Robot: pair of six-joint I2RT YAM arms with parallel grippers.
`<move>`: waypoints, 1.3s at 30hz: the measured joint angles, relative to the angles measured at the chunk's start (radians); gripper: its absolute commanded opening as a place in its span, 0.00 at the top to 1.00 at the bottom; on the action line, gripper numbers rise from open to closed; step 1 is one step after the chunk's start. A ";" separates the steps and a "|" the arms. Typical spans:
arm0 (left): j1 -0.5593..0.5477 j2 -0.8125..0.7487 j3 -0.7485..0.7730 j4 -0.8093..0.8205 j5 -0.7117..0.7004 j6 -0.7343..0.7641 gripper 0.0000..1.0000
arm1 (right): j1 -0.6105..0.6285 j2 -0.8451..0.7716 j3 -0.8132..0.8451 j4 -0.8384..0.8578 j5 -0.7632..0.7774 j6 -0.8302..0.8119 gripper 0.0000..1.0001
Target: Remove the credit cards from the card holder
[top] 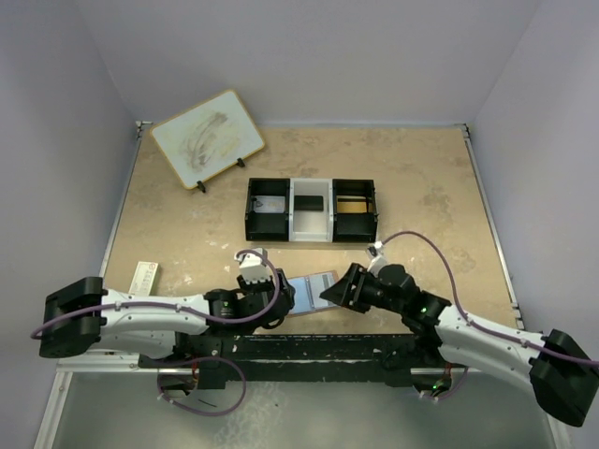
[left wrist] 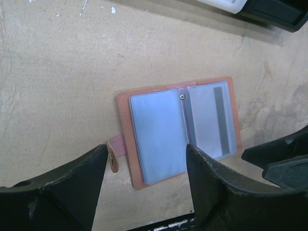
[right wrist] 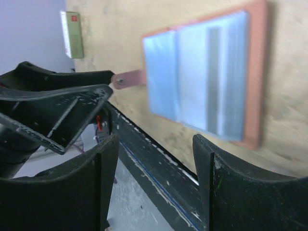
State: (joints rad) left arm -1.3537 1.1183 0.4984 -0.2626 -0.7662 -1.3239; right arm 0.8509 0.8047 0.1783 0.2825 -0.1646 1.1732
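Left pincer (left wrist: 147, 149) gapes above open card holder (left wrist: 159, 125)

We read this as a robotics lab test cell. Plain pale walls (top: 309, 56) box in a tan counter (top: 430, 178) behind and beside the tray (top: 309, 230). In front of the tray, left arm (top: 159, 313) and right arm (top: 468, 327) mount on a black rail (top: 309, 348). Only staged props: board (top: 206, 140) behind-left of the tray, card holder (top: 311, 284) just in front, small pale box at the table's left edge.

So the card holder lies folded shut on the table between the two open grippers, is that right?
Not quite: the card holder lies open, as the left wrist view shows, on the table between the open left gripper and right gripper.
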 measured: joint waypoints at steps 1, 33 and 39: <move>0.005 0.023 0.003 0.008 0.005 0.002 0.36 | 0.000 -0.023 -0.029 -0.015 0.005 0.029 0.35; 0.076 0.246 0.049 0.058 0.092 0.038 0.49 | 0.000 0.228 -0.025 0.112 0.018 0.191 0.44; 0.076 0.274 0.057 0.059 0.074 0.044 0.61 | 0.000 0.208 -0.027 0.159 0.028 0.216 0.44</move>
State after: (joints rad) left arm -1.2774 1.3926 0.5556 -0.2035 -0.6926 -1.2797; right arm 0.8509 1.0126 0.1513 0.4416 -0.1368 1.3888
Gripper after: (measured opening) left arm 0.432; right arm 0.561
